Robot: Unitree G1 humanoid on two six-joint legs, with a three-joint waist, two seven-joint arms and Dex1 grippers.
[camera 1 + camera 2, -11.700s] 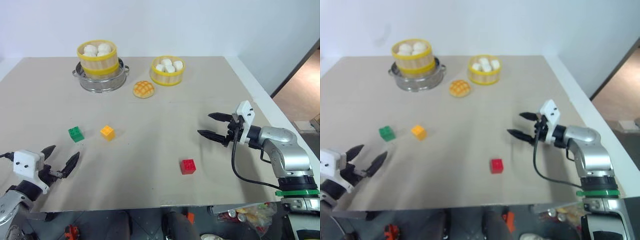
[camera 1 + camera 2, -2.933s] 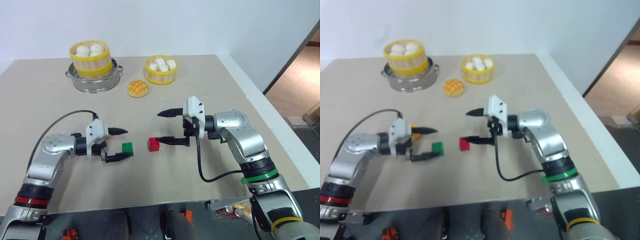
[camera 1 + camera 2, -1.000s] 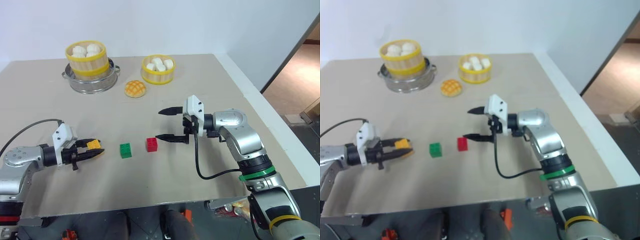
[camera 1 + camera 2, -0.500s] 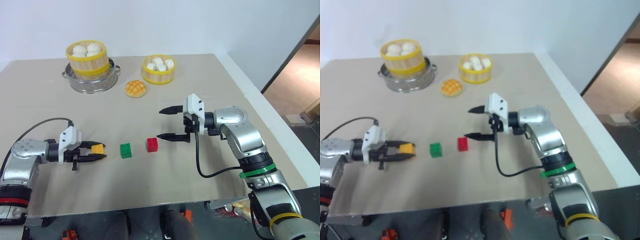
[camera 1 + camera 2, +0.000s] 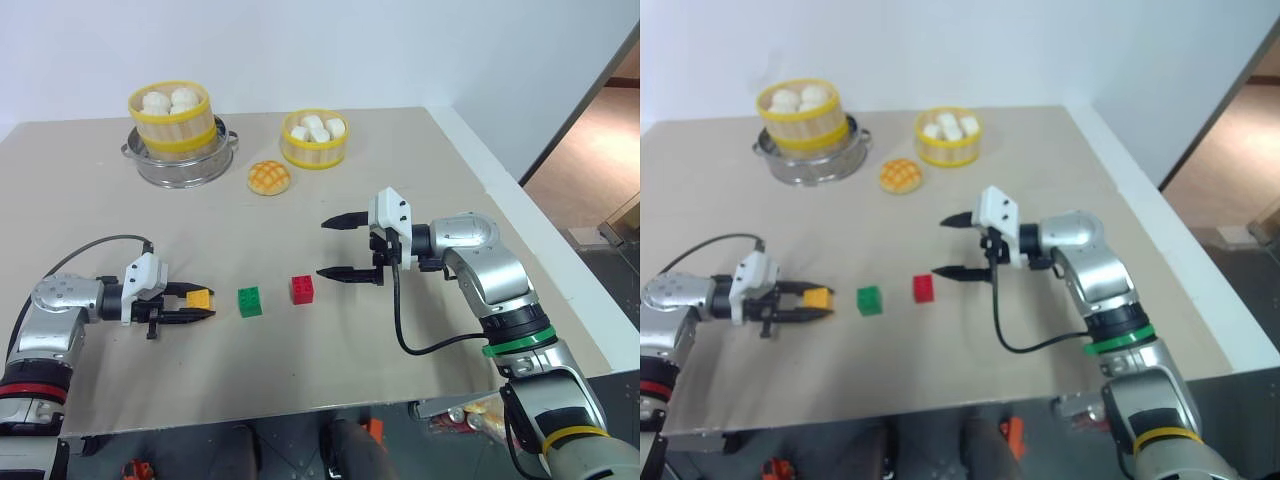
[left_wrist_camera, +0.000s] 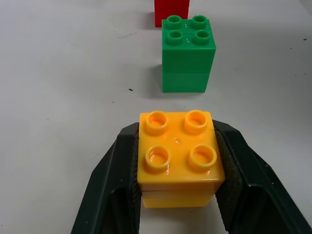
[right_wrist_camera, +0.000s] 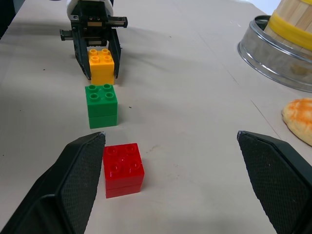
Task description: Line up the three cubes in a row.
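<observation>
Studs up, the orange-yellow cube [image 5: 198, 297], green cube [image 5: 250, 300] and red cube [image 5: 303, 288] sit in a row

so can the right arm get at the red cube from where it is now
Probably yes. The right gripper hangs open just beside the red cube, with bare table between them. The green cube sits on the red one's far side, and the left gripper, shut on the orange-yellow cube, is farther off.

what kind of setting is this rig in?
Probably an indoor lab or test room staged as a tabletop play kitchen: a large beige table against a plain white wall, toy-brick cubes such as the green cube, and yellow steamers of white buns beside a golden bun.
</observation>
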